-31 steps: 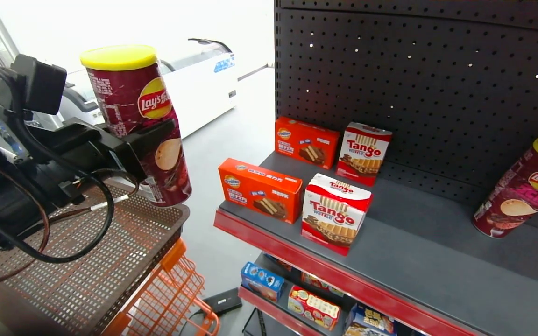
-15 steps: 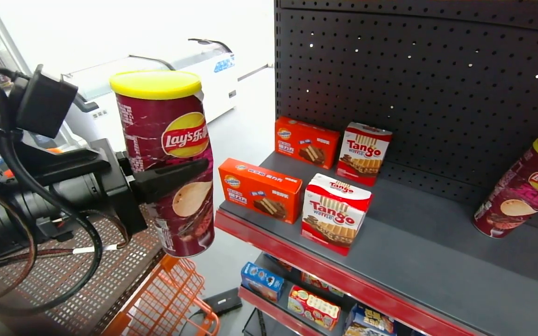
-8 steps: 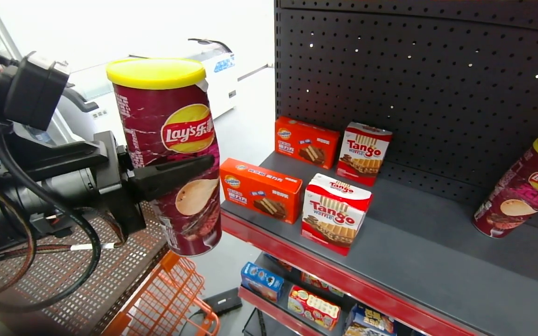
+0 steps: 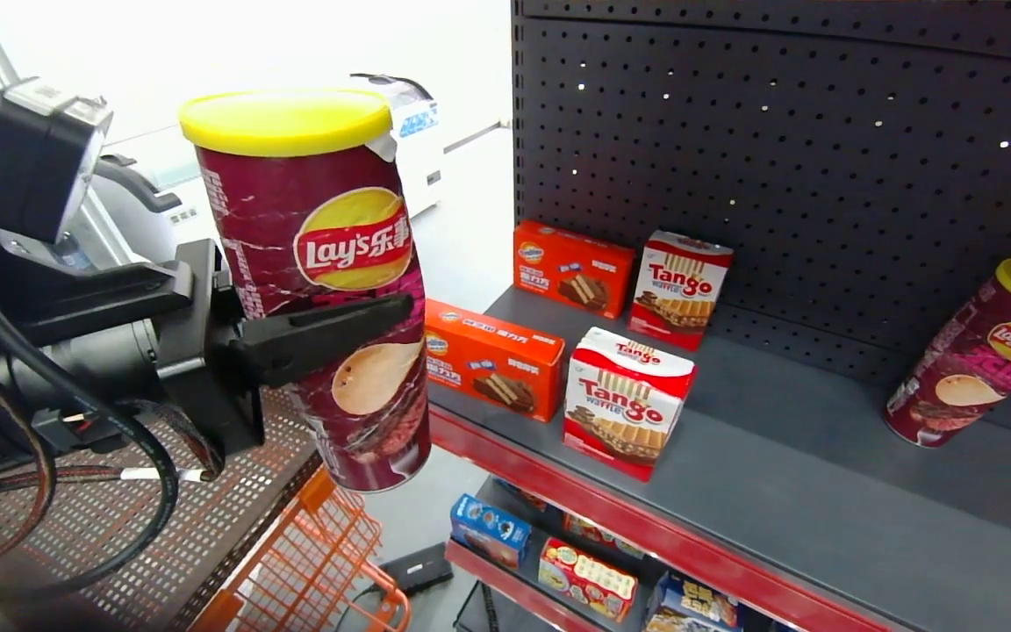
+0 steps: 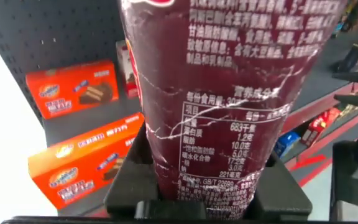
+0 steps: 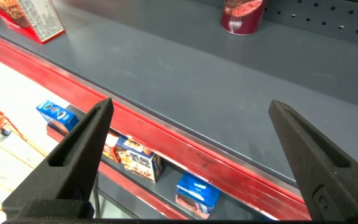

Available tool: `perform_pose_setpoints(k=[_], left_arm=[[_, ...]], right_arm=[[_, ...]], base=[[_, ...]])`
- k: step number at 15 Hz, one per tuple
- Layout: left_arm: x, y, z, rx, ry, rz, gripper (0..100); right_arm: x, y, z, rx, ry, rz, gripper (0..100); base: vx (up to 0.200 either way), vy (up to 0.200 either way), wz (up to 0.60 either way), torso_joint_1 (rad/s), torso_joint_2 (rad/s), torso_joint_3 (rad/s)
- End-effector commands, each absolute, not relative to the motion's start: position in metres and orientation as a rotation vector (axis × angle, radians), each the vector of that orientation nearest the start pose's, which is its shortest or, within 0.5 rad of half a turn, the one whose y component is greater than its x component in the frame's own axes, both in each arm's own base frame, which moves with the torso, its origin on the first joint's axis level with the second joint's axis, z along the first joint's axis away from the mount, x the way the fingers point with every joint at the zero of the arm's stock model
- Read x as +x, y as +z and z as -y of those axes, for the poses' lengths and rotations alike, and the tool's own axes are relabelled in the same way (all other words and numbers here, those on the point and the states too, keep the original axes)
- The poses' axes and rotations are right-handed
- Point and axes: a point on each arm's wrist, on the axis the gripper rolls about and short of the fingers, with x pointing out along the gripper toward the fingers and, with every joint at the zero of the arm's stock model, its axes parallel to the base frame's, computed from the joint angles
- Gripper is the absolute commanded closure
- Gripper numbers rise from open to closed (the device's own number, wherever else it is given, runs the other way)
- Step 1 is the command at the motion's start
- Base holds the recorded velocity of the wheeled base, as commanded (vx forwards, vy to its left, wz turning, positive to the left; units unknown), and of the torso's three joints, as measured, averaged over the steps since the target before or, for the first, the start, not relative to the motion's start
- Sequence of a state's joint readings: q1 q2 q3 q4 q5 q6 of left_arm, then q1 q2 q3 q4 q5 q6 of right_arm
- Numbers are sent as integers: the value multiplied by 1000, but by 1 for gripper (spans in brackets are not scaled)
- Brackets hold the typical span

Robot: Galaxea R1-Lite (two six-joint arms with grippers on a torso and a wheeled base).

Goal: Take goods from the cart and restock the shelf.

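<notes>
My left gripper [image 4: 363,326] is shut on a maroon chips can [image 4: 317,263] with a yellow lid, held upright above the cart's edge, just left of the grey shelf [image 4: 777,474]. The left wrist view has the can [image 5: 222,93] clamped between the left gripper's [image 5: 207,190] fingers. A second chips can [image 4: 975,355] stands in front of the pegboard at the shelf's right; it appears far off as the can [image 6: 242,14] in the right wrist view. My right gripper [image 6: 194,155] is open with nothing between its fingers, over the shelf's red front edge [image 6: 166,134].
Two orange boxes [image 4: 492,358] [image 4: 571,268] and two wafer boxes [image 4: 627,402] [image 4: 681,288] stand on the shelf's left part. The pegboard [image 4: 777,132] backs the shelf. Below sit the orange cart [image 4: 312,562], its brown perforated tray [image 4: 119,527], and lower-shelf goods [image 4: 584,575].
My left gripper has carried the chips can from above the cart tray rightward toward the shelf, then slightly up. The head view has shifted a little.
</notes>
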State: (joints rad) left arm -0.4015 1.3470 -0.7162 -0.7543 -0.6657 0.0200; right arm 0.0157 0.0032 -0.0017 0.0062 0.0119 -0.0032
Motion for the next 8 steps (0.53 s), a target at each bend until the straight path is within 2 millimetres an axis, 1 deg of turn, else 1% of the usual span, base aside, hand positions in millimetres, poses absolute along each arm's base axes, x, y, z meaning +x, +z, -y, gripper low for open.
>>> perform_pose_setpoints(k=[1,3,4,8], left_arm=[[193,266,98,16,-1067,163,100],[193,272,97,-11,-1070,188,100],[192,278,99,-29,-1078,215,100],[190,283,102,-38,-1096,228,100]], right_arm=[[-23,75,0,-3,28,-9,0],[-23,75,0,-3,28,-9,0],[-23,75,0,-3,28,-9,0],[-23,75,0,-3,28,-9,0]], base=[[0,0,-600,-12,-2,-2],[0,0,-600,12,10,0],[0,0,-600,7,-7,2],[0,0,-600,-2,-1,4]])
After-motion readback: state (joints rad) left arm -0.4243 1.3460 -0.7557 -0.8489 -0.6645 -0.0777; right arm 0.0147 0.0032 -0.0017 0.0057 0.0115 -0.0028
